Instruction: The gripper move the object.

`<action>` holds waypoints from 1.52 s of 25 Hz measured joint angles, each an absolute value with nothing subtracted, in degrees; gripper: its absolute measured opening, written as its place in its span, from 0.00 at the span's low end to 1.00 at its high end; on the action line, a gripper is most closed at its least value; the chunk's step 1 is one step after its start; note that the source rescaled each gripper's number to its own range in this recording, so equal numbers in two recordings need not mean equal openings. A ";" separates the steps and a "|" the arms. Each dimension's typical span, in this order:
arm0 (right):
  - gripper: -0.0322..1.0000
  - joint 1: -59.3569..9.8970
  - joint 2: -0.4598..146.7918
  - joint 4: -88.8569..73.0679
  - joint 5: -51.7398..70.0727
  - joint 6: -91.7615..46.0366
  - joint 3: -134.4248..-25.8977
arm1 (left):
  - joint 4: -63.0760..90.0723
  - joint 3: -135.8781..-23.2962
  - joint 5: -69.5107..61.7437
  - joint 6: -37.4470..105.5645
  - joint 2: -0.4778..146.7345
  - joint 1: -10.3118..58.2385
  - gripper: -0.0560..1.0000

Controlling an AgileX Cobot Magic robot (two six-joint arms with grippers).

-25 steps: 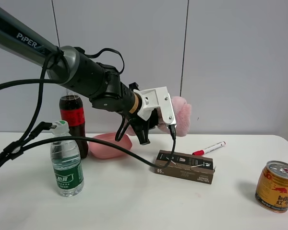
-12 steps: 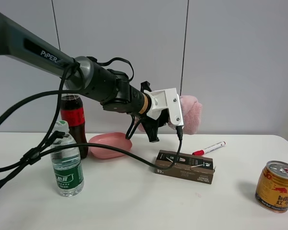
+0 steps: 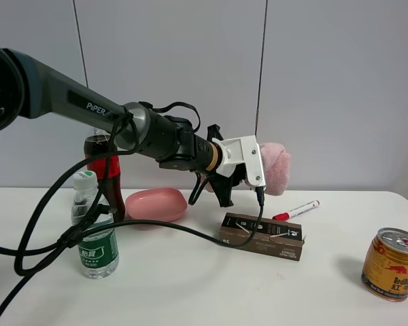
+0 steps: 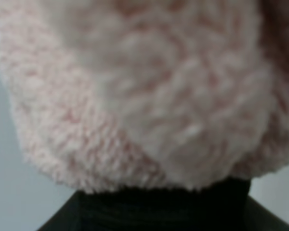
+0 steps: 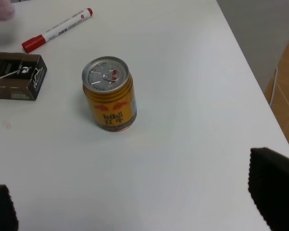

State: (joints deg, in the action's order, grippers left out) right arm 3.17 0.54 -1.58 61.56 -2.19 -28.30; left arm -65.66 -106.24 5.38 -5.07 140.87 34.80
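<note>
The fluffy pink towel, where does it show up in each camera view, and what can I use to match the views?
Exterior high: towel aloft, above the brown box, right of the white bracket.
Left wrist: towel fills nearly the whole picture.
Right wrist: only a blurred pink scrap at the frame corner, likely the towel.
Shared landmark: the brown box, in exterior high and right wrist.
</note>
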 joint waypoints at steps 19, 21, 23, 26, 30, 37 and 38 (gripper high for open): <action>1.00 3.17 0.54 -1.58 61.56 -2.19 -28.30 | -65.66 -108.97 6.95 -6.80 143.30 33.32 0.07; 1.00 3.17 0.54 -1.58 61.56 -2.19 -28.30 | -65.66 -109.02 6.90 -7.06 143.30 33.20 0.07; 1.00 3.17 0.54 -1.58 61.56 -2.19 -28.30 | -65.72 -109.02 6.88 -7.81 143.30 33.01 0.07; 1.00 3.17 0.54 -1.58 61.56 -2.19 -28.30 | -65.72 -109.02 6.94 -11.48 143.30 32.80 0.07; 1.00 3.17 0.54 -1.58 61.56 -2.19 -28.30 | -65.79 -109.02 7.13 -20.12 143.31 32.71 0.48; 1.00 3.17 0.54 -1.58 61.56 -2.19 -28.30 | -68.30 -109.32 7.87 -27.86 143.31 32.71 0.98; 1.00 3.17 0.54 -1.58 61.56 -2.19 -28.30 | -68.44 -109.37 7.98 -27.97 143.31 32.67 0.99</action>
